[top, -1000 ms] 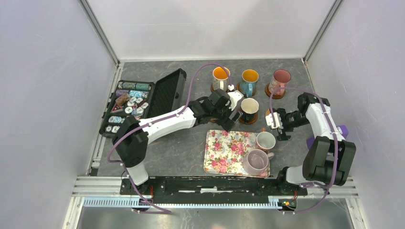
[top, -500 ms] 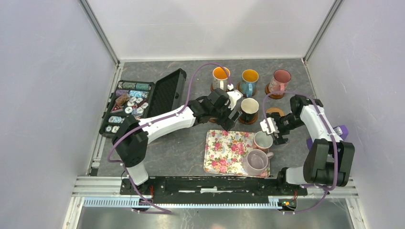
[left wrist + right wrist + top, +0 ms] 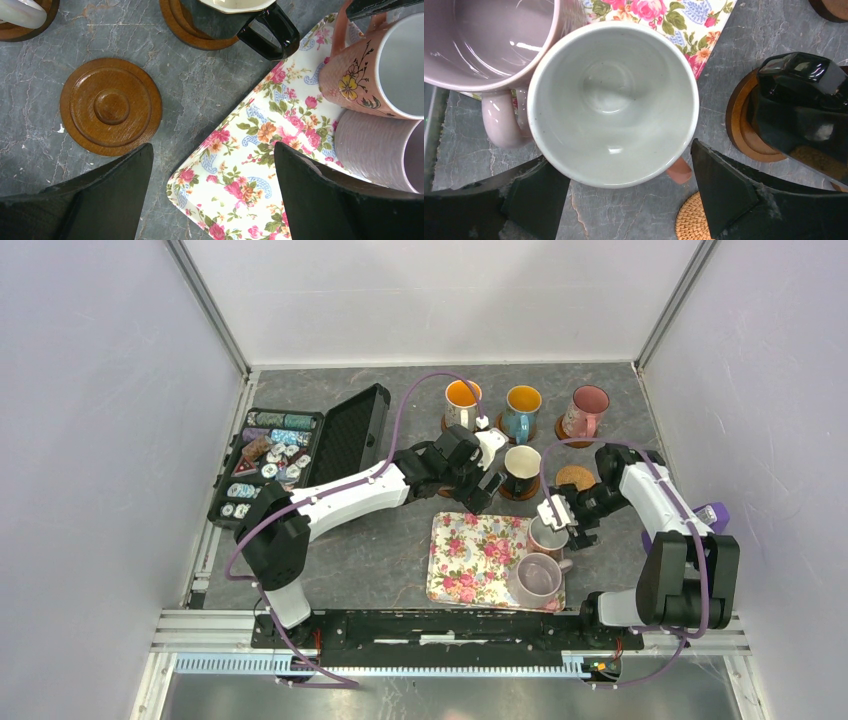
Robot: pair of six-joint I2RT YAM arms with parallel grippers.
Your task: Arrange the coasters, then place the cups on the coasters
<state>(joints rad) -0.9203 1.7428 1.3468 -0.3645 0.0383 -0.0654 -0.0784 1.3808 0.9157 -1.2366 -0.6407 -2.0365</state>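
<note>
A white-pink cup (image 3: 614,100) stands at the floral tray's (image 3: 240,170) corner, next to the lilac cup (image 3: 489,35). My right gripper (image 3: 619,155) is open, a finger on each side of the white-pink cup's near rim. A tan coaster (image 3: 575,478) lies bare just behind it. The black cup (image 3: 521,468) sits on a brown coaster (image 3: 739,132). Three more cups (image 3: 521,410) stand on coasters at the back. My left gripper (image 3: 214,150) hangs open and empty above the tray's corner, beside a bare brown coaster (image 3: 111,106).
An open black case of poker chips (image 3: 275,455) lies at the left, its lid raised. The left arm (image 3: 350,495) stretches across the table's middle. Walls close in both sides and the back.
My right gripper has swung left and nearer, from over the tan coaster to the white-pink cup, uncovering the coaster. The left arm has not moved.
</note>
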